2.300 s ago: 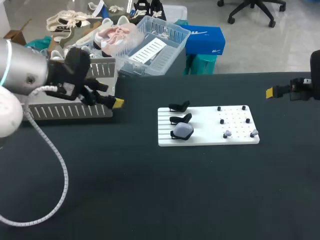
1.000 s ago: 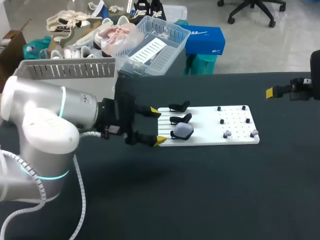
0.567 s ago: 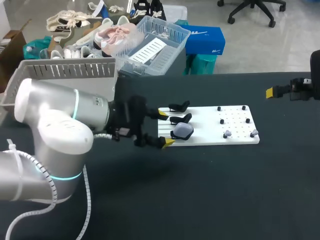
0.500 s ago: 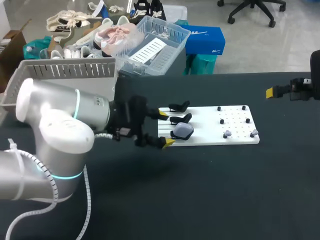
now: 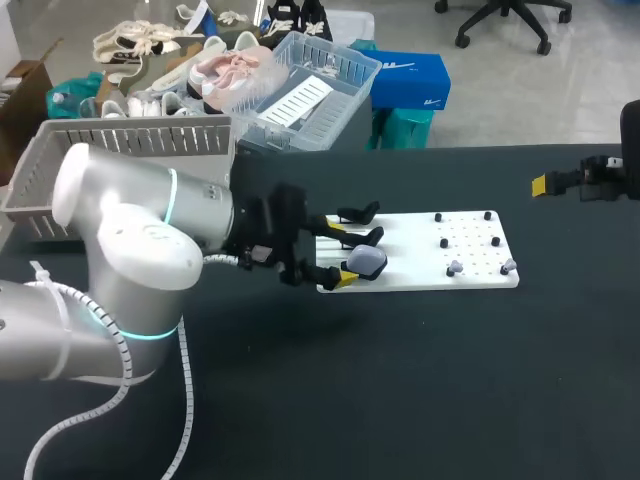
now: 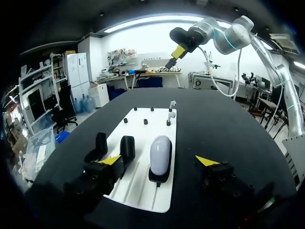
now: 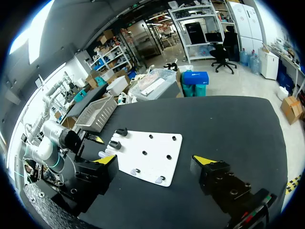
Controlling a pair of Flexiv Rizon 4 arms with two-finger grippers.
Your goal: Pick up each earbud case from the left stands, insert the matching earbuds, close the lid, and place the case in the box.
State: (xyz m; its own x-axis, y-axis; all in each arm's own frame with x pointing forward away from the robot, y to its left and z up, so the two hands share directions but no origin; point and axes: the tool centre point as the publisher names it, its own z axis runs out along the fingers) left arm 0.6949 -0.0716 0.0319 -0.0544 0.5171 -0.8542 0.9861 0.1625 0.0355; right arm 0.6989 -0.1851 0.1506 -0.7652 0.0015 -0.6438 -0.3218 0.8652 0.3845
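A pale lilac earbud case, lid closed, stands on the nearest black stand at the left end of the white board. My left gripper is open, one yellow tip on each side of the case, neither touching it. Two empty black stands sit beyond it. Small earbuds rest on pegs at the board's right end. My right gripper hangs open at the table's far right, holding nothing.
A grey slotted basket stands at the table's back left, behind my left arm. Several black pegs dot the right half of the board. Dark tabletop lies in front of the board.
My left arm has swung right from the basket to the board, and its open fingers now straddle the case. The right arm has stayed still.
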